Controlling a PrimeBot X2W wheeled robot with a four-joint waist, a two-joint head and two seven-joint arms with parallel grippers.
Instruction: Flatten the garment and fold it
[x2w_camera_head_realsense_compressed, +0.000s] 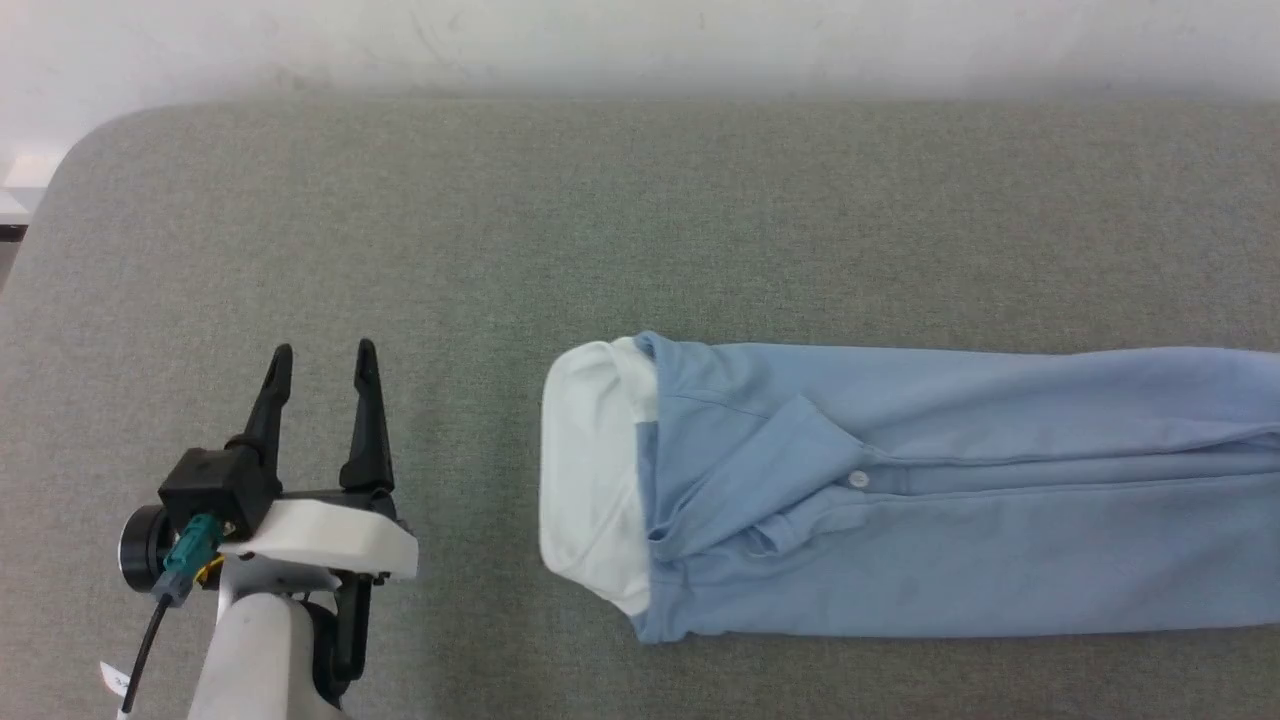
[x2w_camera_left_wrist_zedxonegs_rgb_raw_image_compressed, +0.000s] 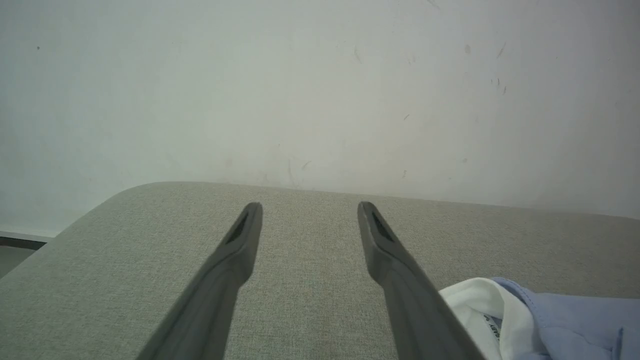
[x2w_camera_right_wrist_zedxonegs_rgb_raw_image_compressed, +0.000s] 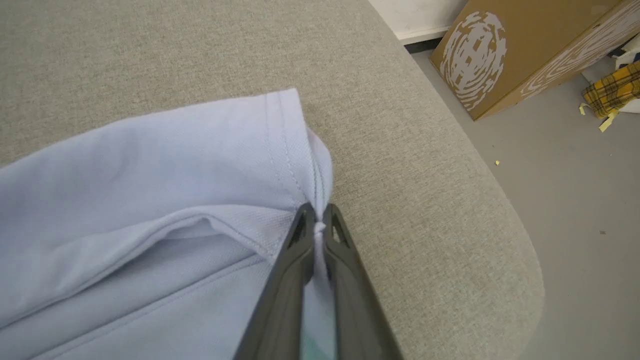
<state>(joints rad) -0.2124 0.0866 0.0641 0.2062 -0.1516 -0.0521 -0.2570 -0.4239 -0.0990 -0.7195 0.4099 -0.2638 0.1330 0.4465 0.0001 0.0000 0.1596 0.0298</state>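
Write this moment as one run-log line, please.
shirt: long folded strip on grey table | left gripper: open, empty, beside white collar | right gripper: shut on shirt's hem

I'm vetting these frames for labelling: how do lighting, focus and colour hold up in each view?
Head view: soft, even light, hardly any shadow; the garment is sharp, while the table blurs towards its far edge. Left wrist view: the wall looks washed out. Right wrist view: the garment reads paler, lilac; the right gripper softens near the lens.
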